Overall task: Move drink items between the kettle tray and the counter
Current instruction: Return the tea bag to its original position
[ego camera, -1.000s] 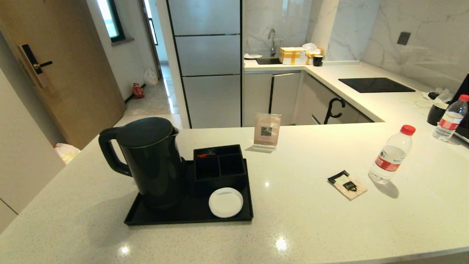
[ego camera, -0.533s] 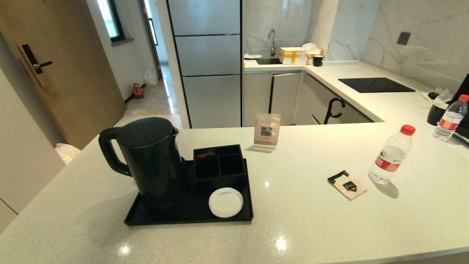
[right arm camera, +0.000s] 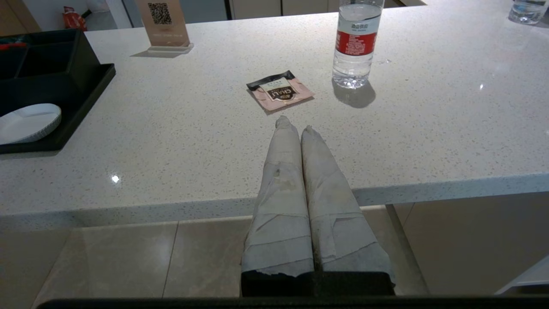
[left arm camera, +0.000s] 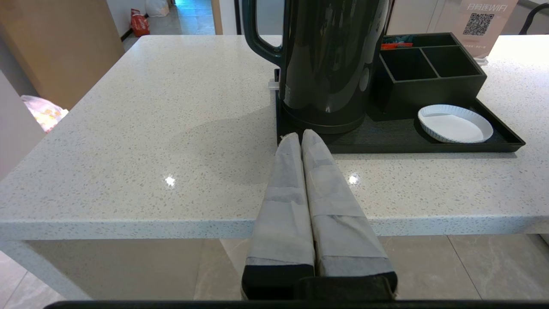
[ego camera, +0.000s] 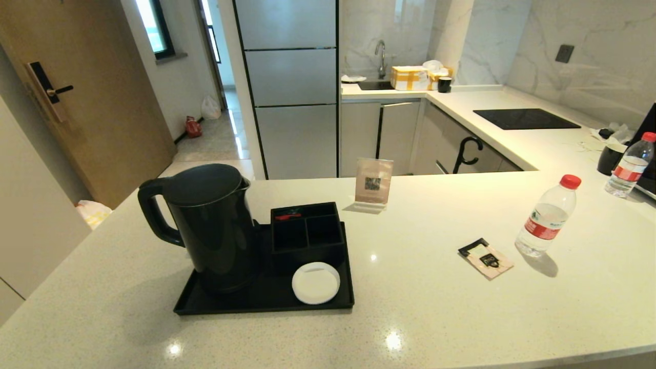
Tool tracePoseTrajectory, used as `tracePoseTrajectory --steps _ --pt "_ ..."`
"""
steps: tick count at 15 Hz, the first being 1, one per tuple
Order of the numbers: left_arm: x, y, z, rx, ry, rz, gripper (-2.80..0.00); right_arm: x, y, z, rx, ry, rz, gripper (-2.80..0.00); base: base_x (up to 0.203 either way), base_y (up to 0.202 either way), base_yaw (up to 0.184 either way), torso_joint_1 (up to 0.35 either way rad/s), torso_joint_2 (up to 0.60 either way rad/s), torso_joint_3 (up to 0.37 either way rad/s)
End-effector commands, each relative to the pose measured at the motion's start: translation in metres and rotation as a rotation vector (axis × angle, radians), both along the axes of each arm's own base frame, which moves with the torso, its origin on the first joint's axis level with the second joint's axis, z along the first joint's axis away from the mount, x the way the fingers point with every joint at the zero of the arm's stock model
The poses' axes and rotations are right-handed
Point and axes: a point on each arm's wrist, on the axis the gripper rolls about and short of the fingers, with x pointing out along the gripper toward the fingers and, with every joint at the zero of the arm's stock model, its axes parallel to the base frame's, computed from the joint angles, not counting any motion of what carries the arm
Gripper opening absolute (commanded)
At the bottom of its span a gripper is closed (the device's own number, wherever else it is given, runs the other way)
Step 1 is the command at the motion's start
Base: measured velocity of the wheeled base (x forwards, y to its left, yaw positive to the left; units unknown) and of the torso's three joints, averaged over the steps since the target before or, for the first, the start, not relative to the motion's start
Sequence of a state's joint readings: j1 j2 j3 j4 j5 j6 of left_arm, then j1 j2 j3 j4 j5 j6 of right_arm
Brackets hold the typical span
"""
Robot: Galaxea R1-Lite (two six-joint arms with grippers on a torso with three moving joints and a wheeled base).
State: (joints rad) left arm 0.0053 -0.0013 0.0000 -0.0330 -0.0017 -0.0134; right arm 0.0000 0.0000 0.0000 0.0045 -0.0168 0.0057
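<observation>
A clear water bottle [ego camera: 546,218] [right arm camera: 356,40] with red cap and label stands upright on the speckled counter [ego camera: 425,307], right of centre. The pinkish tea sachet [ego camera: 486,258] [right arm camera: 281,90] lies flat just left of it. The black kettle tray [ego camera: 266,294] [left arm camera: 386,143] sits on the counter at left, bearing the kettle [ego camera: 210,225]. My left gripper [left arm camera: 300,136] is shut and empty, held off the counter's front edge facing the kettle. My right gripper [right arm camera: 296,124] is shut and empty, low before the front edge, pointing at the sachet. Neither arm shows in the head view.
On the tray stand a black compartment box [ego camera: 306,233] and a white dish [ego camera: 315,282]. An upright QR card [ego camera: 373,183] stands behind. A second bottle [ego camera: 629,165] and a dark cup [ego camera: 610,158] sit at far right, the hob [ego camera: 525,119] beyond.
</observation>
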Motion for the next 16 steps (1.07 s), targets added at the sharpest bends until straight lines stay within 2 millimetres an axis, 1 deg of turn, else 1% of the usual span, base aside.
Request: tracePoseTrajectory --steps 1,10,11,12,13,14,15,16 --pt "0.000 0.000 0.000 0.000 0.001 0.001 -2.80 0.000 0.000 0.000 0.000 0.002 0.000 -2.80 0.000 0.000 0.000 0.000 0.00 0.000" --pt "0.000 0.000 0.000 0.000 0.001 0.001 -2.80 0.000 0.000 0.000 -0.010 0.004 0.006 -2.80 0.000 0.000 0.000 0.000 0.00 0.000" --pt "0.000 0.000 0.000 0.000 0.001 0.001 -2.80 0.000 0.000 0.004 0.015 0.028 0.006 -2.80 0.000 0.000 0.000 0.000 0.00 0.000" --pt "0.000 0.000 0.000 0.000 0.001 0.001 -2.80 -0.001 0.000 0.019 0.045 0.055 0.005 -2.80 0.000 0.000 0.000 0.000 0.00 0.000" --pt "0.000 0.000 0.000 0.000 0.001 0.001 -2.80 0.000 0.000 0.044 0.078 0.094 0.002 -2.80 0.000 0.000 0.000 0.000 0.00 0.000" --pt "0.000 0.000 0.000 0.000 0.001 0.001 -2.80 0.002 0.000 0.076 0.114 0.129 -0.002 -2.80 0.000 0.000 0.000 0.000 0.00 0.000" --pt "0.000 0.000 0.000 0.000 0.001 0.001 -2.80 0.013 0.000 0.113 0.160 0.191 -0.010 -2.80 0.000 0.000 0.000 0.000 0.00 0.000" --pt "0.000 0.000 0.000 0.000 0.001 0.001 -2.80 0.034 0.000 0.144 0.223 0.277 -0.012 -2.80 0.000 0.000 0.000 0.000 0.00 0.000"
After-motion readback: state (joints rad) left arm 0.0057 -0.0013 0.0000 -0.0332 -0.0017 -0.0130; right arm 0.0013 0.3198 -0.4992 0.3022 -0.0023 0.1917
